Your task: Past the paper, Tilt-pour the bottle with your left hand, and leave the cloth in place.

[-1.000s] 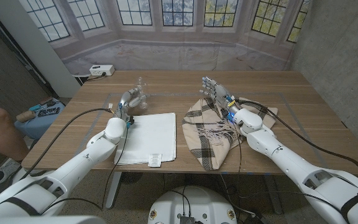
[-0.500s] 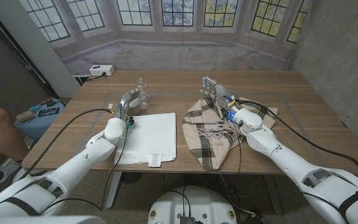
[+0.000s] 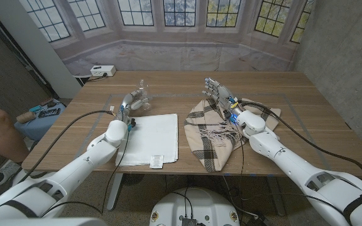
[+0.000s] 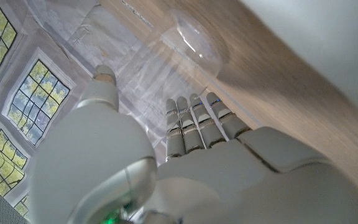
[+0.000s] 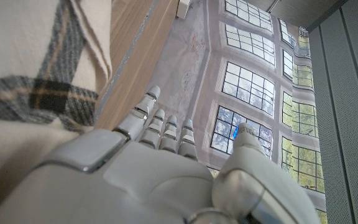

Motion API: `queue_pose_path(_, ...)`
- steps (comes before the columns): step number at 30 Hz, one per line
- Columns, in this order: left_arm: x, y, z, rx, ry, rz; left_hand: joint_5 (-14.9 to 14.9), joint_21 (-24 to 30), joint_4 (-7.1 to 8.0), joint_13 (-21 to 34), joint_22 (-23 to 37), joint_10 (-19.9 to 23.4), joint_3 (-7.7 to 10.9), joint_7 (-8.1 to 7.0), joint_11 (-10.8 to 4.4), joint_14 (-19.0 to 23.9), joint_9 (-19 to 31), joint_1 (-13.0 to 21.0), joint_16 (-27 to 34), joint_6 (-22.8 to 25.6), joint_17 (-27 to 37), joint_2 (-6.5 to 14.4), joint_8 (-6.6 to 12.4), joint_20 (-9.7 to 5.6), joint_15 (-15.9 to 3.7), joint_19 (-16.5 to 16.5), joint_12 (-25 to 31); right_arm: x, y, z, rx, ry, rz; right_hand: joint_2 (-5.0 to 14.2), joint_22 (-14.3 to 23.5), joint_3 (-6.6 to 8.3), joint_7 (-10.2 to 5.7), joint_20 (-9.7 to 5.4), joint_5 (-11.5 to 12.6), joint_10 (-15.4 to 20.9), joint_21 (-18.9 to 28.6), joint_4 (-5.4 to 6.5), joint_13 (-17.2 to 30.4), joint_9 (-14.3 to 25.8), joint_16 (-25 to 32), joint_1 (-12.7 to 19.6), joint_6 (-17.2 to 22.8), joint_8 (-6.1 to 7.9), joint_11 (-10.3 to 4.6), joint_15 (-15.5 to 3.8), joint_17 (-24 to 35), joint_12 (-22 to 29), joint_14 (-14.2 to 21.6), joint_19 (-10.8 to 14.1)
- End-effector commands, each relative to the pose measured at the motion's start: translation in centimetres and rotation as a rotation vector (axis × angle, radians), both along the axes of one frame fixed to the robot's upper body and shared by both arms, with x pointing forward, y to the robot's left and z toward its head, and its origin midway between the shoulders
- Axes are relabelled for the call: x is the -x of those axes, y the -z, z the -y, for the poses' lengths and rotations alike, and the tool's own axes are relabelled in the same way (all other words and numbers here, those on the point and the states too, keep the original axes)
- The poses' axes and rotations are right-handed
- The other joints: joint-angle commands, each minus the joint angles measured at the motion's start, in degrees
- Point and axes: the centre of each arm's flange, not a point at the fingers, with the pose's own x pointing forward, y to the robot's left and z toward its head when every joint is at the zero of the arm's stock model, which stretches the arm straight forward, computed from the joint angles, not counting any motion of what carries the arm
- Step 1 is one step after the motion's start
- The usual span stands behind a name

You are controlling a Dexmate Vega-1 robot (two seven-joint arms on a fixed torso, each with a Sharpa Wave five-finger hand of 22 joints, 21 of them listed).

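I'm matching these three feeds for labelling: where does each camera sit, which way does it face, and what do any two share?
Head view: on the robot's head, facing down at the table; both arms, left hand at the bottle, right hand over the cloth, paper.
Left wrist view: on the left wrist, along the left hand toward the bottle.
Right wrist view: on the right wrist, along the right hand, past the cloth.
Shared: head and left wrist both show the bottle.

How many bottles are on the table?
1. A clear bottle stands past the paper, with the left hand at it. None show elsewhere, though the cloth could hide something.
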Motion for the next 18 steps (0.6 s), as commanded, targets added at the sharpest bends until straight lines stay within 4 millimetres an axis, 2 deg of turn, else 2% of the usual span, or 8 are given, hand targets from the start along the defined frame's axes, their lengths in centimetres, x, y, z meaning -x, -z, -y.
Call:
queue_pose_path(1,0.38,-0.17,0.25,0.001,0.017,0.005,-0.37,-0.49,0.01,0.08,0.07,-1.53,-0.71,-1.57,0.74,-1.64,0.09,2.06,-0.67,-1.26,-0.24,2.33,-1.14,0.27,1.0,-1.09,-0.37,0.35,-0.06,0.24,0.002,-0.001,0.008,0.32,0.17,0.49,-0.09,-0.09,-0.02,0.16,0.0,-0.05,0.31,0.34,-0.07,0.17,0.72,0.21,0.13,0.32,0.26,0.11,0.16,0.15)
queue_pose_path(6,0.67,-0.09,0.33,0.005,0.024,0.007,-0.55,-0.67,0.16,-0.2,0.09,-3.44,-1.17,-1.43,0.86,-3.1,0.04,1.87,-1.14,-3.43,-0.57,1.91,-2.0,0.37,1.59,-1.69,-0.91,0.48,-0.28,0.27,0.01,-0.006,0.014,0.34,0.17,0.5,-0.08,-0.04,-0.02,0.16,0.01,-0.05,0.31,0.34,-0.08,0.18,0.75,0.22,0.13,0.23,0.27,0.11,0.12,0.17)
queue_pose_path(12,1.02,0.24,0.31,0.012,0.033,-0.001,-0.64,-0.84,0.39,-0.77,0.12,-5.84,-1.66,-1.78,1.98,-5.02,-0.17,1.58,-1.54,-6.64,-0.92,1.64,-2.82,1.17,3.13,-2.44,-1.43,0.62,-0.13,0.32,0.013,-0.009,0.014,0.29,0.17,0.48,-0.08,-0.04,-0.03,0.18,0.01,-0.08,0.31,0.34,-0.07,0.2,0.77,0.22,0.11,0.33,0.25,0.12,0.15,0.18)
queue_pose_path(16,1.27,0.54,0.17,0.015,0.04,-0.01,-0.72,-0.97,0.46,-1.33,0.09,-7.76,-2.0,-2.18,3.13,-6.46,-0.38,1.43,-1.73,-8.94,-1.17,1.42,-3.11,1.57,4.03,-2.99,-1.73,0.66,0.14,0.25,0.013,-0.013,0.01,0.32,0.17,0.47,-0.16,-0.01,-0.03,0.18,-0.01,-0.04,0.31,0.34,-0.05,0.17,0.79,0.23,0.13,0.33,0.27,0.11,0.18,0.14)
queue_pose_path(18,1.37,0.69,0.06,0.016,0.047,-0.014,-0.78,-1.04,0.6,-1.74,0.09,-8.78,-2.24,-2.42,4.36,-7.36,-0.53,1.2,-1.77,-10.55,-1.27,1.37,-3.27,1.95,4.72,-3.35,-1.77,0.69,0.27,0.2,0.013,-0.013,0.009,0.33,0.17,0.48,-0.21,0.0,-0.03,0.16,-0.01,-0.04,0.31,0.34,-0.05,0.17,0.8,0.23,0.16,0.29,0.27,0.11,0.19,0.14)
